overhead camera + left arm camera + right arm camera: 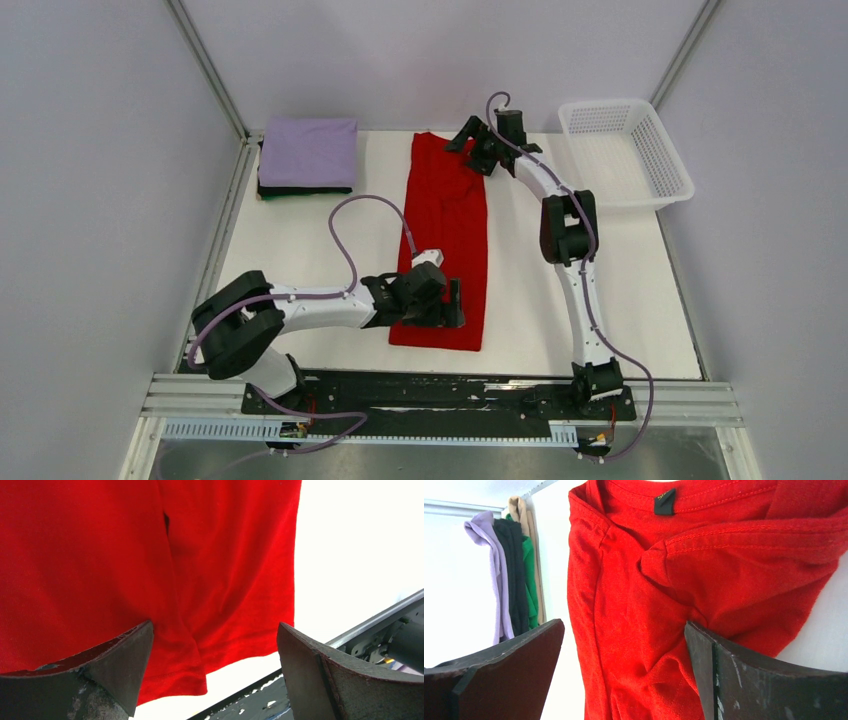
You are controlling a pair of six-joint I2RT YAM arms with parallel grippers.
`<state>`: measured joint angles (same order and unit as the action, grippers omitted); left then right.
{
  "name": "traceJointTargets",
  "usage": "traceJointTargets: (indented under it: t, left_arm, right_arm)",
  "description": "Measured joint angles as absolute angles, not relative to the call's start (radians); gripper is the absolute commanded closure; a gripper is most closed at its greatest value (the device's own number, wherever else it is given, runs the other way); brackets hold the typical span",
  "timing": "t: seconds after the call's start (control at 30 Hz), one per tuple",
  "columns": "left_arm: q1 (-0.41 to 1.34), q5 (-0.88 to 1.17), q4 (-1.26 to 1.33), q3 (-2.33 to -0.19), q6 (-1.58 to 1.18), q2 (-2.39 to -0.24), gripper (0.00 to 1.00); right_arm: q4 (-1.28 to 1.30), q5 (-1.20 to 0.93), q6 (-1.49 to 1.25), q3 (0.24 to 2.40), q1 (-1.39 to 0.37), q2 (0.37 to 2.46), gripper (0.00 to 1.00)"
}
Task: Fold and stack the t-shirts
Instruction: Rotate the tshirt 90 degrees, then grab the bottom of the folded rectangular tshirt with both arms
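Over the red t-shirt (447,215), left fingers (100,672) and right fingers (509,665) stand apart — at hem and collar.

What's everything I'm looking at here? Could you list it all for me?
red t-shirt: one, bright red, folded into a long strip at the table's middle
lavender t-shirt: one, lavender, folded, on top of the stack at the far left corner
folded clothes beneath it: number unclear, black and green edges show, plus a tan one in the right wrist view
basket: one, white mesh, far right corner
table: one, white
left gripper: one, dark, open over the red shirt's near end
right gripper: one, dark, open over its collar end
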<state>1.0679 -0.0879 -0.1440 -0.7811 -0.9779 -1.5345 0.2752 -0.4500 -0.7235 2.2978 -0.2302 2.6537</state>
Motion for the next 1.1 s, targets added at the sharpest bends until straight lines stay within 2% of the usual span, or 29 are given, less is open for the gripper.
traceJointTargets:
  t: [0.23, 0.47, 0.7, 0.9, 1.1]
  left_arm:
    - [1.091, -0.095, -0.138, -0.781, -0.921, -1.495, 0.00]
    - [1.094, -0.160, -0.166, -0.712, -0.873, -1.203, 0.00]
    - [1.084, -0.304, -0.393, -0.657, -0.894, -0.934, 0.00]
    - [0.997, -0.272, -0.498, -0.531, -0.921, -0.841, 0.02]
    - [0.978, -0.179, -0.494, -0.463, -0.939, -0.849, 0.12]
  right_arm:
    - [0.355, -0.359, -0.600, 2.216, -0.250, 2.550, 0.00]
    - [0.379, -0.228, -0.503, 1.945, -0.270, 2.204, 0.00]
    - [0.337, -0.183, -0.524, 1.435, -0.287, 1.747, 0.00]
    - [0.328, -0.176, -0.620, 0.913, -0.351, 1.457, 0.00]
    - [0.349, -0.256, -0.687, 0.666, -0.453, 1.253, 0.00]
